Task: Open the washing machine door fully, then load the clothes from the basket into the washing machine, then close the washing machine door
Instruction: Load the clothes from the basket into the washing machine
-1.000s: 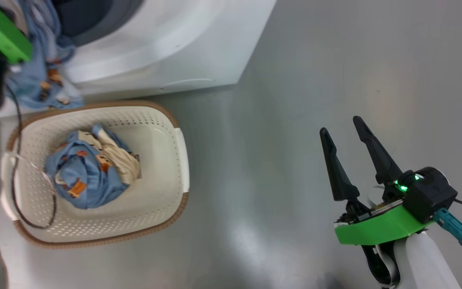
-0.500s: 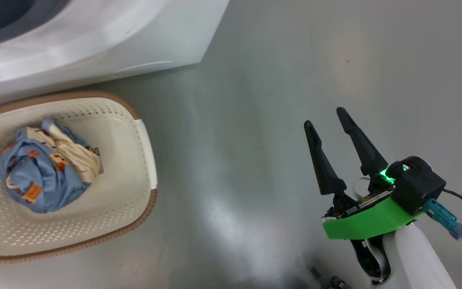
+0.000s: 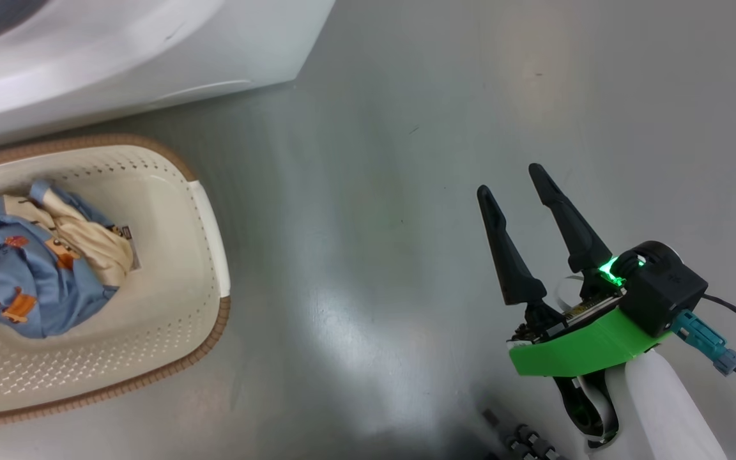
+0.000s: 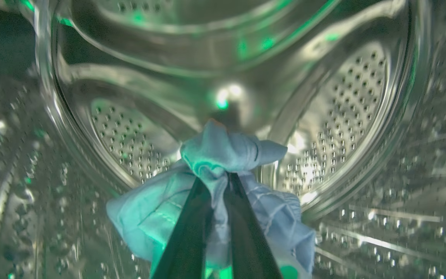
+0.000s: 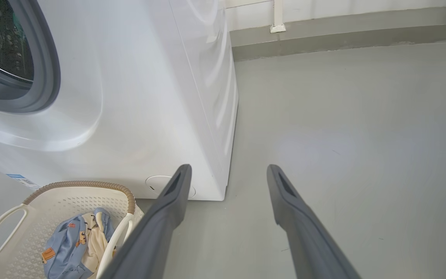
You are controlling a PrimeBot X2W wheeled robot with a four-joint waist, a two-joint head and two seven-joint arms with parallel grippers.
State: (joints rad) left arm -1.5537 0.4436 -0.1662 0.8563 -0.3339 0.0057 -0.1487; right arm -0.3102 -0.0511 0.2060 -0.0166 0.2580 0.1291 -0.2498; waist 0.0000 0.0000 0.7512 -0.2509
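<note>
Left hand (image 4: 218,181): fingers nearly together, pinching a fold of one light-blue garment (image 4: 227,151) at lower centre of my left wrist view. The cloth droops on either side of the fingers. Beyond it is the steel drum (image 4: 323,116) of the washing machine (image 5: 149,97).
Right hand (image 3: 508,180): spread wide, holding nothing, at lower right of the head view over bare floor (image 3: 374,191).
Second bundle (image 3: 29,268): lying in the basket (image 3: 176,275) at the left edge of the head view, at the machine's foot.
Handling, by my reckoning: light, limp, not slippery, nothing breakable. It will sag and trail, so I would take a raised crease near the heap's top, pinch deep, and lift clear of the rim.
</note>
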